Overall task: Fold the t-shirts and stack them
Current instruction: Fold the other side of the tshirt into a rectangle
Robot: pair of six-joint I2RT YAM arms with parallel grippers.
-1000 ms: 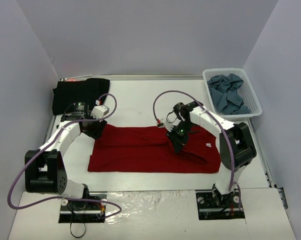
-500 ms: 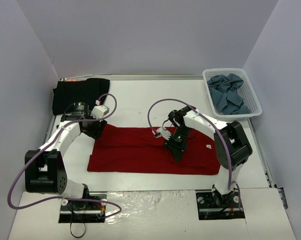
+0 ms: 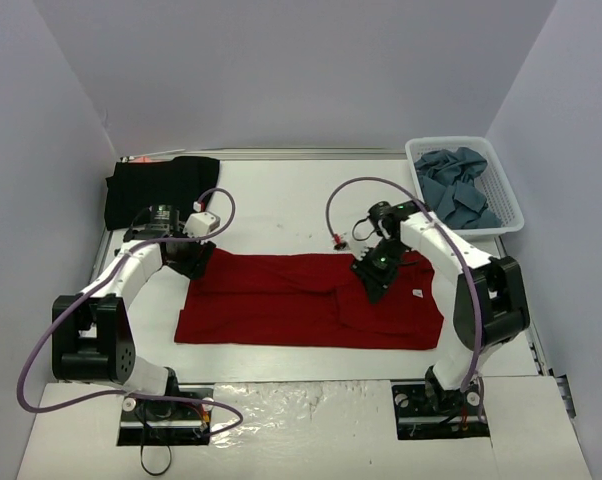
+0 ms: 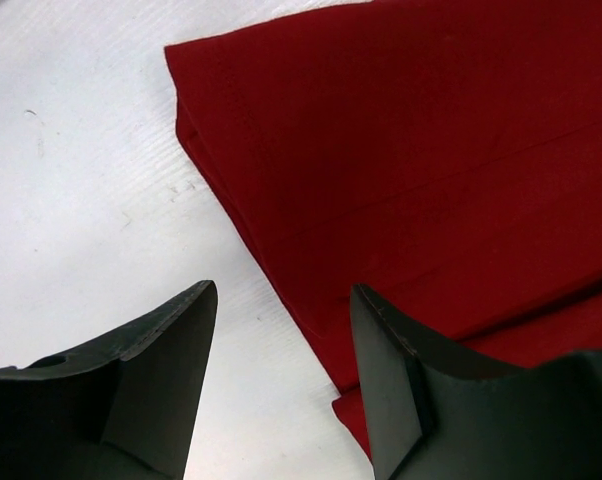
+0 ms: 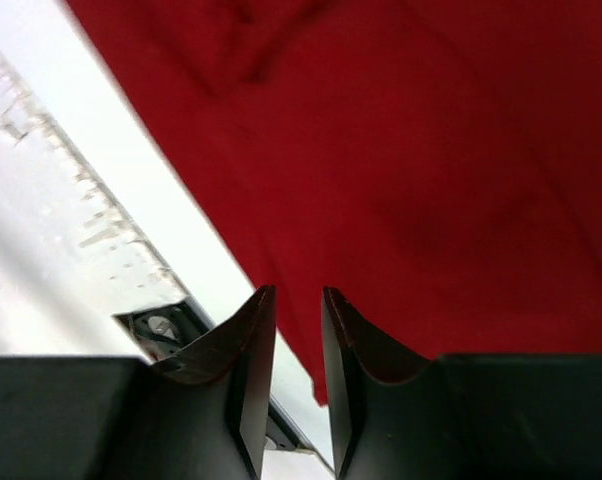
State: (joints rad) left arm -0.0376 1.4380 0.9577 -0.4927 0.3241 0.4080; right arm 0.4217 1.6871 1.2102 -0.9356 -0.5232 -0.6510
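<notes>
The dark red t-shirt (image 3: 301, 300) lies spread flat across the middle of the table. My left gripper (image 3: 193, 262) is open and empty, low over the shirt's far-left corner; in the left wrist view (image 4: 281, 300) the jaws straddle the edge of the red cloth (image 4: 431, 170). My right gripper (image 3: 374, 280) hovers above the shirt's right part. In the right wrist view (image 5: 299, 300) its jaws stand a narrow gap apart with nothing between them, above the red cloth (image 5: 431, 150). A folded black t-shirt (image 3: 161, 185) lies at the far left. Crumpled blue-grey t-shirts (image 3: 456, 195) fill the basket.
The white lattice basket (image 3: 505, 215) stands at the far right corner. Grey walls close in the table on three sides. The arm bases sit at the near edge, on a taped strip (image 5: 51, 210).
My right gripper swept left over the red shirt, then came back to the right and rose. The raised flap at the shirt's right now lies flatter. The left arm has barely moved.
</notes>
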